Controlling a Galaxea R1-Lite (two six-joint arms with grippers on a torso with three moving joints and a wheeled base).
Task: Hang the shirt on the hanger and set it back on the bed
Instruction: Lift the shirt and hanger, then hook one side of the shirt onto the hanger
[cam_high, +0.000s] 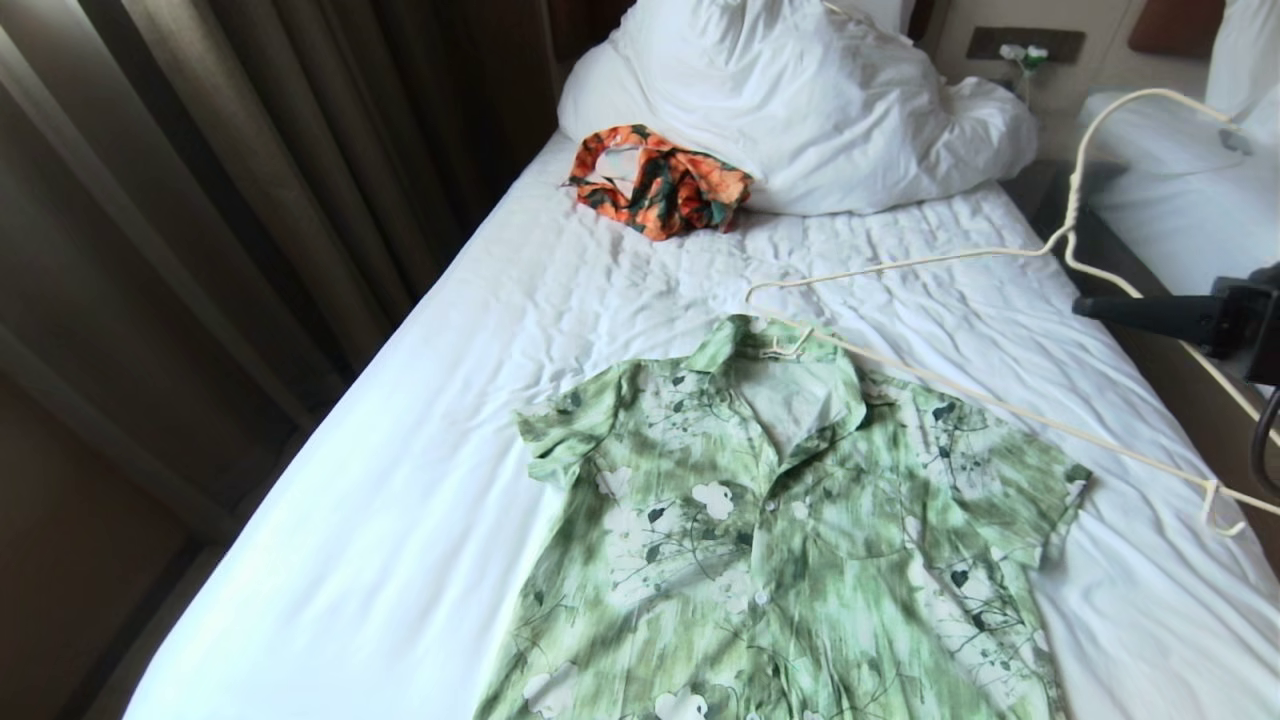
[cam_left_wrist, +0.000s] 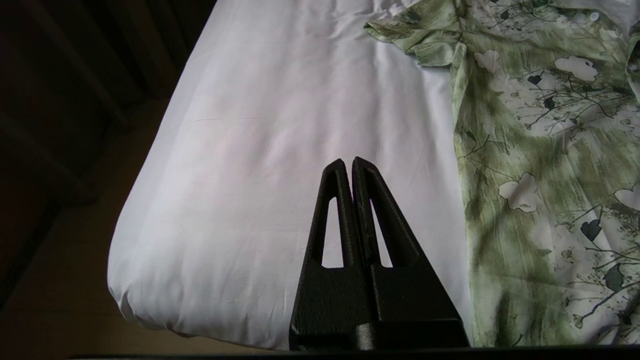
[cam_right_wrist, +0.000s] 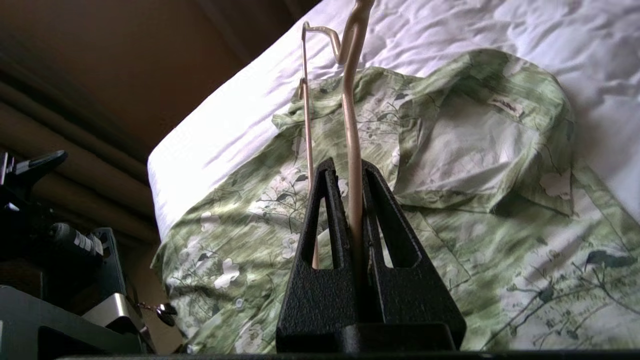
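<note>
While the shirt (cam_high: 790, 520) lies flat on the bed (cam_high: 420, 480) beside dark curtains (cam_high: 230, 170), the right gripper (cam_right_wrist: 350, 172) clamps the hanger (cam_high: 960, 258); left gripper (cam_left_wrist: 348, 162) closed, empty.

Daylight falls bright on the bed (cam_high: 420, 480), its sheet near glare at the left edge; the curtain (cam_high: 200, 180) beside it stays dim; soft shadow bands cross the shirt (cam_high: 780, 540); head view sharp, with lines bowed at the edges; in both wrist views each gripper reads as a dark silhouette, and the room behind lies in deep brown shadow.
</note>
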